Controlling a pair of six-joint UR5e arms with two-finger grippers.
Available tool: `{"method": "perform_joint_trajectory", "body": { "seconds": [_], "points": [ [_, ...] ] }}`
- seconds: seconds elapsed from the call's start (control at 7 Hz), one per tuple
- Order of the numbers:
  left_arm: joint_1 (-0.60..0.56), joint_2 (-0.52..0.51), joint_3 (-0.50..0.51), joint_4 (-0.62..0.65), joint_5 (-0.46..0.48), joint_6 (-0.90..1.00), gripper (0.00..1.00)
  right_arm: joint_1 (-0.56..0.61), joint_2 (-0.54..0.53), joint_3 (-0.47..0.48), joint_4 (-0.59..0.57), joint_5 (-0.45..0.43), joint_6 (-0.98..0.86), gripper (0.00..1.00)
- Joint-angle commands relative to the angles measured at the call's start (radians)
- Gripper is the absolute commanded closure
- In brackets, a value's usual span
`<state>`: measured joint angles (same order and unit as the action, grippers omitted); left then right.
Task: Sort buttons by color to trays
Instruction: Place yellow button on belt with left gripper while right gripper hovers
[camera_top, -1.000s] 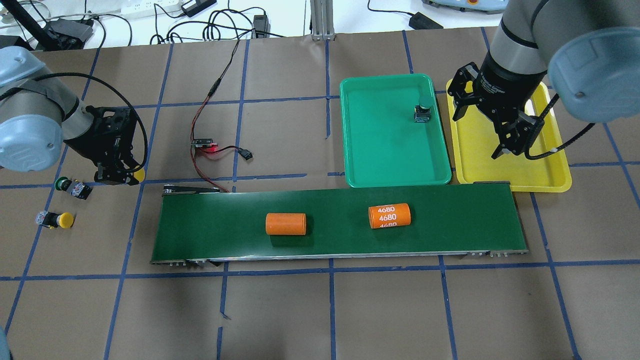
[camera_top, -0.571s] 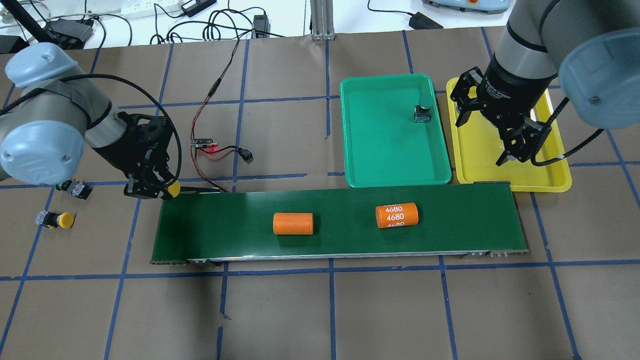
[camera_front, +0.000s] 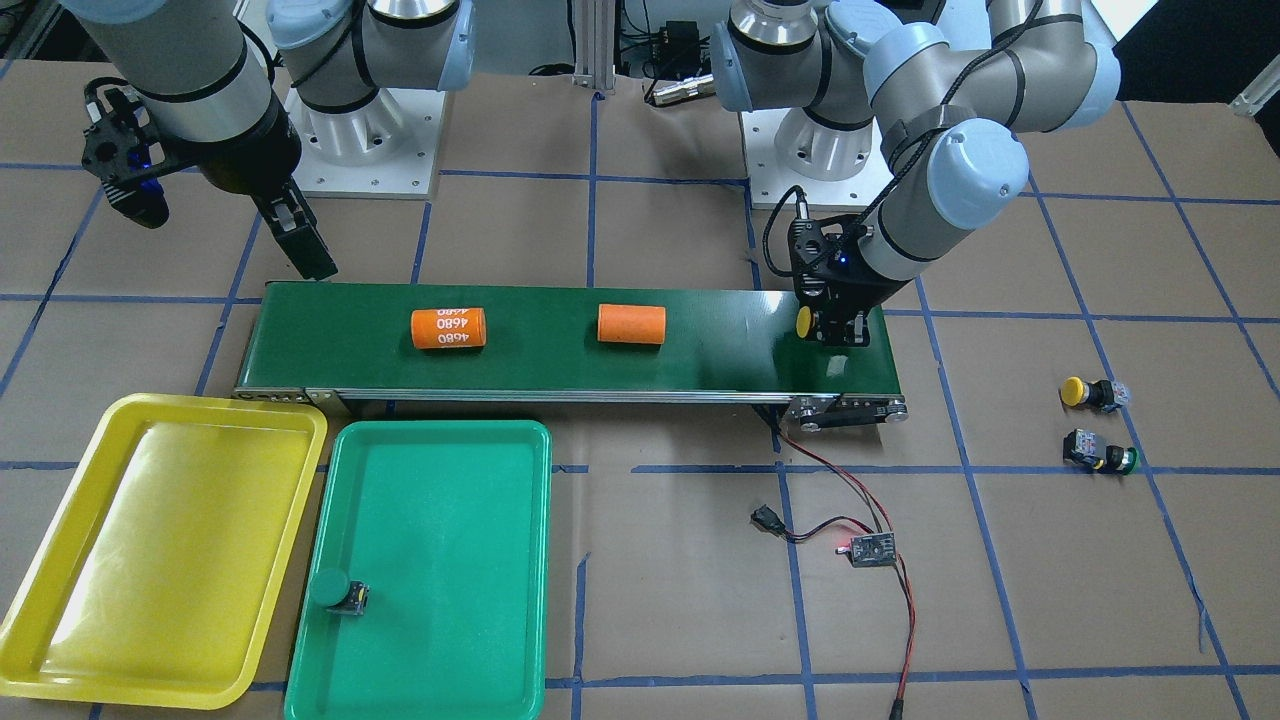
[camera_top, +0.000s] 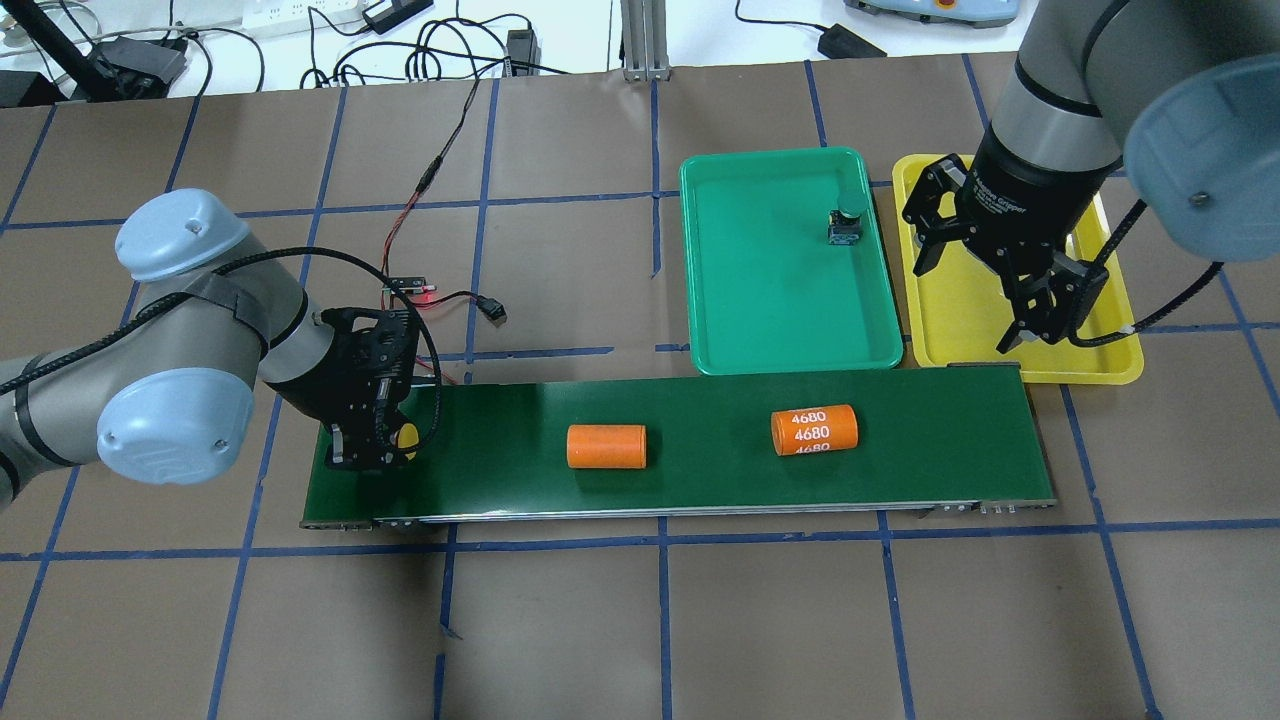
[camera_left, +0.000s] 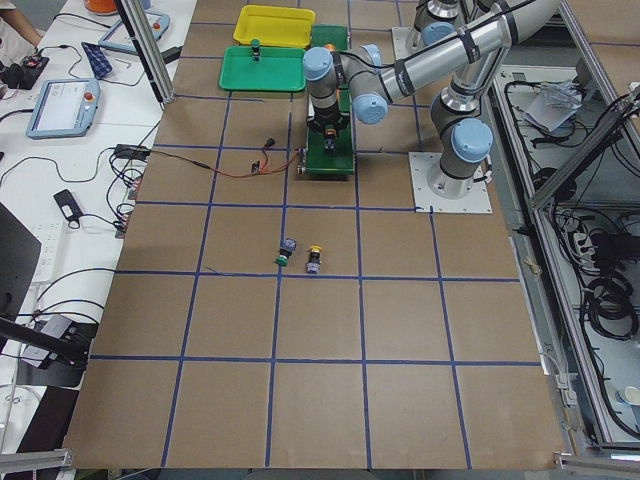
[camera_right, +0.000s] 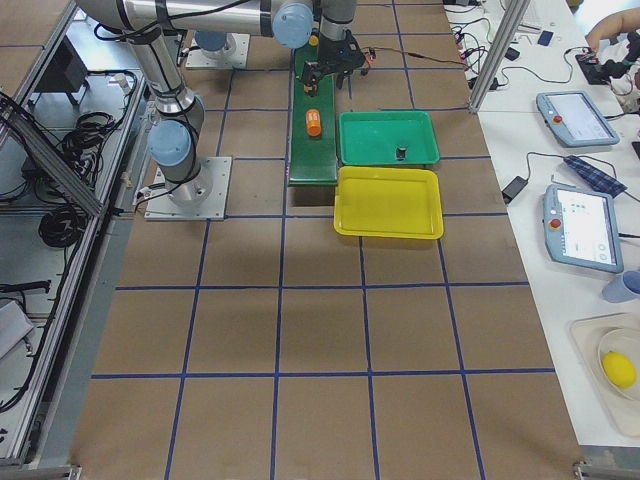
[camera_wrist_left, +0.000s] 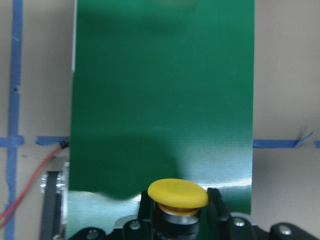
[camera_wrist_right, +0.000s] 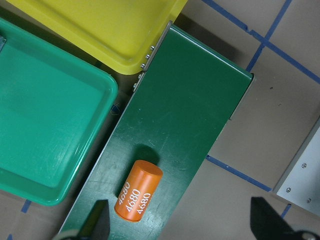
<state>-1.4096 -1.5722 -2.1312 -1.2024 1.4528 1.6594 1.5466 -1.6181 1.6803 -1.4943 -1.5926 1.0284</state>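
My left gripper (camera_top: 375, 442) is shut on a yellow button (camera_top: 405, 437) just above the left end of the conveyor belt (camera_top: 700, 485). The left wrist view shows its yellow cap (camera_wrist_left: 177, 192) between the two fingers. One green button (camera_top: 846, 225) stands in the green tray (camera_top: 770, 300). The yellow tray holds nothing. Over the belt's right part, my right gripper (camera_top: 965, 297) hangs open. A yellow button (camera_front: 1085, 392) and a green button (camera_front: 1100, 456) lie on the table beyond the belt's end; the left arm hides them in the overhead view.
Two orange cylinders ride the belt, a plain one (camera_top: 606, 446) and one marked 4680 (camera_top: 814, 431). A small circuit board (camera_front: 868, 548) with red and black wires lies near the belt's left end. The trays sit side by side along the belt's far right edge.
My left arm has carried the yellow button rightward from the table onto the belt's left end. Both cylinders have drifted right. My right gripper has shifted slightly right, still open.
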Motion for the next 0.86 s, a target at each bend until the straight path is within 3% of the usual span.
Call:
{"method": "perform_joint_trajectory", "body": {
  "seconds": [0.0,0.29,0.57,0.71],
  "points": [
    [0.059,-0.029,0.022,0.045,0.0,-0.012,0.12,0.0,-0.031,0.015,0.013,0.0,0.001,0.0],
    [0.18,-0.063,0.089,0.052,0.003,0.029,0.08,0.001,-0.034,0.041,0.0,-0.006,0.002,0.0],
    [0.25,-0.17,0.213,0.055,0.012,0.051,0.08,0.003,-0.036,0.041,-0.004,-0.007,0.002,0.0],
    [0.28,-0.234,0.282,0.06,0.012,0.166,0.08,0.003,-0.036,0.041,-0.004,-0.006,0.002,0.0]
  ]
}}
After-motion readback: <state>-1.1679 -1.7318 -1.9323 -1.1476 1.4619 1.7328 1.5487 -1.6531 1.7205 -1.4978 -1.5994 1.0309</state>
